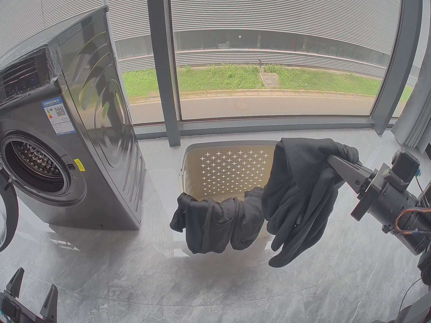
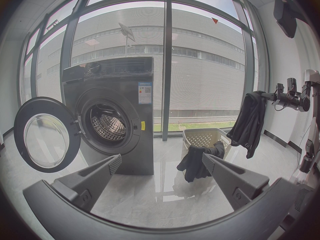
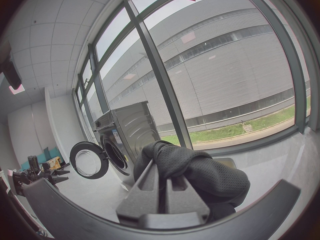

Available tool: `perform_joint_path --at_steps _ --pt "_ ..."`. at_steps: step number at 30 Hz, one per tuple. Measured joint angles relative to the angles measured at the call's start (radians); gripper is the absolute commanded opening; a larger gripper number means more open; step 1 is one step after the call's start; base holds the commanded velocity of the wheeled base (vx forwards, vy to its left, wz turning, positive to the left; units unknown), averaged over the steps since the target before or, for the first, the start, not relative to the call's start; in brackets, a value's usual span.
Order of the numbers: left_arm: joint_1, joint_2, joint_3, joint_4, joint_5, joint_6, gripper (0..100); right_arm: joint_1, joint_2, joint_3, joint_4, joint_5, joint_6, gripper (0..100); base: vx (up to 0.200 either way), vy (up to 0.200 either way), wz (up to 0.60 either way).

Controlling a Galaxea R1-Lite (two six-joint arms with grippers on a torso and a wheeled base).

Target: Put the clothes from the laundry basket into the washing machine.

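R pincer (image 1: 332, 160) clamps black garment (image 1: 296, 189) by basket (image 1: 224, 169); L pincer (image 2: 160, 158) agape; L wrist view shows washer door (image 2: 46, 135) open

- The washing machine (image 1: 67, 126) runs off the head view's left edge, and its open door (image 1: 6, 211) shows there only as a sliver.
- A draped dark garment (image 1: 215, 223) hides the front rim of the laundry basket (image 1: 224, 171).
- The fingertips of the right gripper (image 1: 337, 162) are buried in the hanging garment (image 1: 305, 194).
- The left gripper (image 1: 36, 280) is cut off at the bottom edge.

Grey marble floor (image 1: 224, 283) carries washing machine (image 1: 81, 158) and laundry basket (image 1: 224, 167).
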Motion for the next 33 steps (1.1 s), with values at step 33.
perform_joint_path --at_steps 33 --pt "0.000 0.000 0.000 0.000 0.001 0.000 100 0.095 0.042 0.024 0.074 -0.363 0.011 0 -0.012 0.152 0.00"
